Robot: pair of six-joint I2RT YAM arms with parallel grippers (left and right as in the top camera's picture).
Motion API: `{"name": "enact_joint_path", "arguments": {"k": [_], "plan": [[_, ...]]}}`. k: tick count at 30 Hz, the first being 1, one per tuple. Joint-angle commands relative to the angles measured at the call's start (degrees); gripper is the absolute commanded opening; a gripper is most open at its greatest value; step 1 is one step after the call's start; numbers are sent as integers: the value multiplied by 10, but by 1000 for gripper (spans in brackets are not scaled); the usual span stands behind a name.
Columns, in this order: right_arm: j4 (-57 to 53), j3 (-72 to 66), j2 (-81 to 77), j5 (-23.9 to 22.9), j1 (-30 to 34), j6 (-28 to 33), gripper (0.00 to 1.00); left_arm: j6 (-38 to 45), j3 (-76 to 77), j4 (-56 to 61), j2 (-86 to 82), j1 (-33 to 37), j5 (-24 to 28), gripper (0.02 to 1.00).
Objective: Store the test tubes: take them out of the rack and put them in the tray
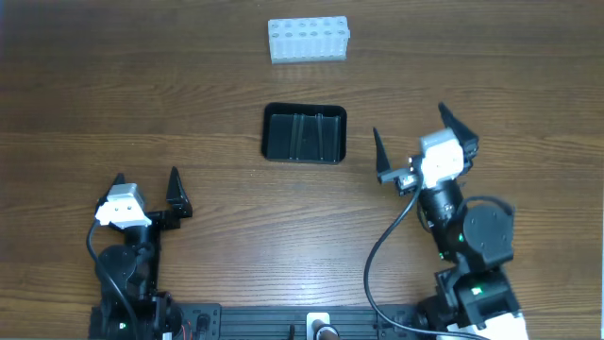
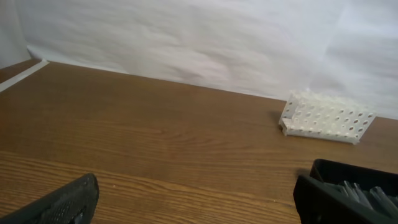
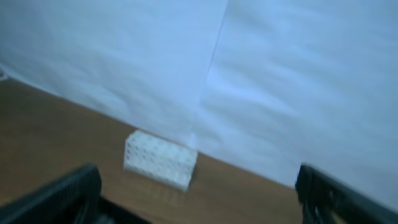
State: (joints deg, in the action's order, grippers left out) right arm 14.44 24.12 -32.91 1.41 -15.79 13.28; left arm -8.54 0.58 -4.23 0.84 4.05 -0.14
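The white rack point(image 1: 309, 41) stands on the wooden surface point(image 1: 142, 94), well apart from the black tray point(image 1: 267, 137) nearer the arms. Clear test tubes point(image 2: 373, 194) seem to lie inside the tray. The left hand point(image 1: 147, 176) and right hand point(image 1: 409, 120), 2 in all, are spread wide, gripping nothing.

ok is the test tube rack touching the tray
No, the white test tube rack stands apart from the black tray, with a strip of bare wooden table between them.
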Motion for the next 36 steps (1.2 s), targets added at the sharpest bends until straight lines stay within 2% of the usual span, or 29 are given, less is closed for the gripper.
{"name": "enact_joint_path", "arguments": {"k": [1,7,14,21,25,31,36], "plan": [[83,-92,17,7,18,5,993,8,-2,-1,-5,3,8,998],[201,-175,17,7,46,5,991,8,-2,-1,-5,3,8,998],[207,-239,47,6,116,5,993,8,-2,-1,-5,3,8,998],[54,-238,138,7,158,5,993,8,-2,-1,-5,3,8,996],[-66,-238,206,7,161,5,993,8,-2,-1,-5,3,8,998],[-189,-238,297,7,161,5,993,8,-2,-1,-5,3,8,998],[-188,-238,326,6,162,5,993,8,-2,-1,-5,3,8,996]]}}
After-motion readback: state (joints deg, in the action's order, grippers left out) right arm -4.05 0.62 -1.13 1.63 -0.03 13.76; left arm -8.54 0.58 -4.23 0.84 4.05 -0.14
